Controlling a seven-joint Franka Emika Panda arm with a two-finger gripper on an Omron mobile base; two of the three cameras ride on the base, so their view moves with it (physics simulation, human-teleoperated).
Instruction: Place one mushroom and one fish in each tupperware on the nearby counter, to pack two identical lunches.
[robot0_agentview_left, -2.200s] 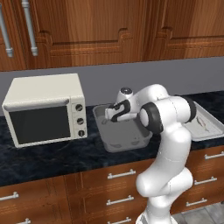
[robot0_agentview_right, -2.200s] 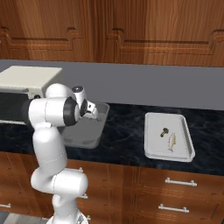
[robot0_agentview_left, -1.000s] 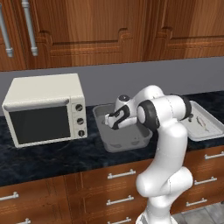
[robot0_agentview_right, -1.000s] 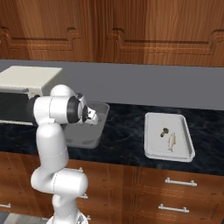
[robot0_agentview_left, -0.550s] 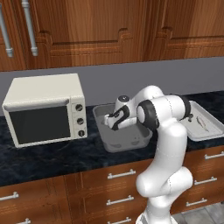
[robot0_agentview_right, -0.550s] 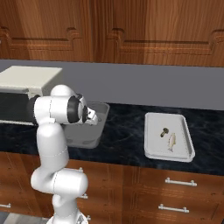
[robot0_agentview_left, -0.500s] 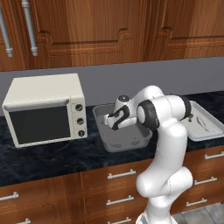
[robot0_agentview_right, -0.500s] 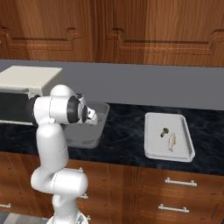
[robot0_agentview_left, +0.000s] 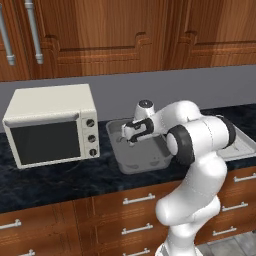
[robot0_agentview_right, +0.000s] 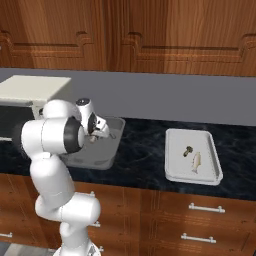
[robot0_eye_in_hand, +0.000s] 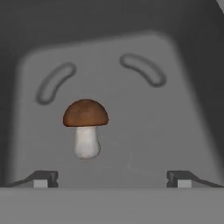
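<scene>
White tray (robot0_agentview_right: 216, 176) holds mushroom (robot0_agentview_right: 188, 149) and fish (robot0_agentview_right: 195, 161); grey tub (robot0_eye_in_hand: 192, 131) holds a mushroom (robot0_eye_in_hand: 85, 125) only, gripper (robot0_eye_in_hand: 111, 178) released and empty, one fish outstanding.

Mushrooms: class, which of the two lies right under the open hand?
The red-brown capped mushroom in the grey tub, lying below the hand's spread fingertips. The other mushroom lies in the off-white tray, beside a pale fish.
</scene>
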